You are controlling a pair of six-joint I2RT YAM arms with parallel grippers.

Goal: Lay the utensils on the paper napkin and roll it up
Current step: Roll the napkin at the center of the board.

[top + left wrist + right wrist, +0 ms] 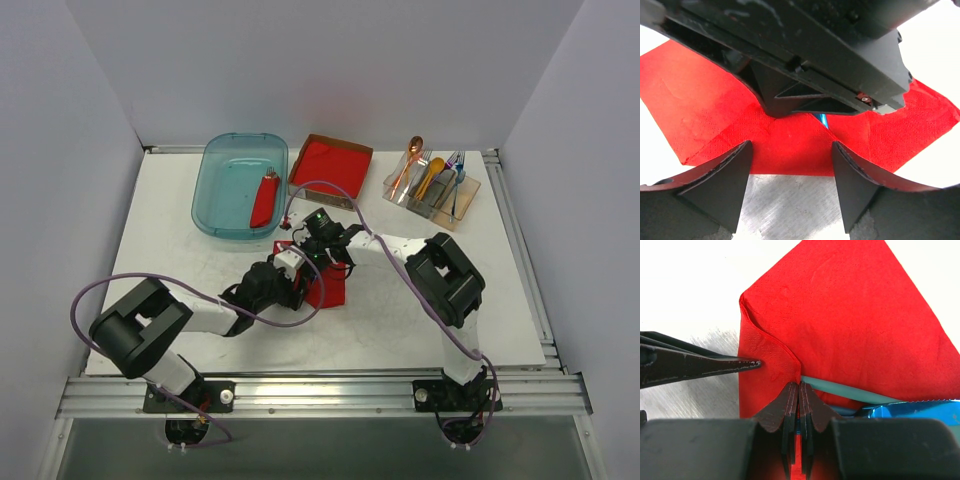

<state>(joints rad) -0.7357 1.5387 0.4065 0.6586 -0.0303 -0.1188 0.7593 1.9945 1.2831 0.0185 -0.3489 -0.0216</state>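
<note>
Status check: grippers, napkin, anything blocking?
Left gripper open at napkin edge. Right gripper shut on paper napkin fold. Teal spoon, blue utensil tucked under fold. No obstruction.

White table (170, 270), far half:
- Teal see-through bin (215, 190), far left; one red roll (265, 200) lying inside.
- Brown cardboard tray (322, 196), just right of the bin, holding a red napkin stack (332, 165).
- Clear cutlery holder (455, 215), far right; an orange spoon (410, 160) and a yellow utensil (432, 178) among its contents.

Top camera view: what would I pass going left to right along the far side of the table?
teal plastic tub → cardboard tray of red napkins → clear cutlery holder
</note>
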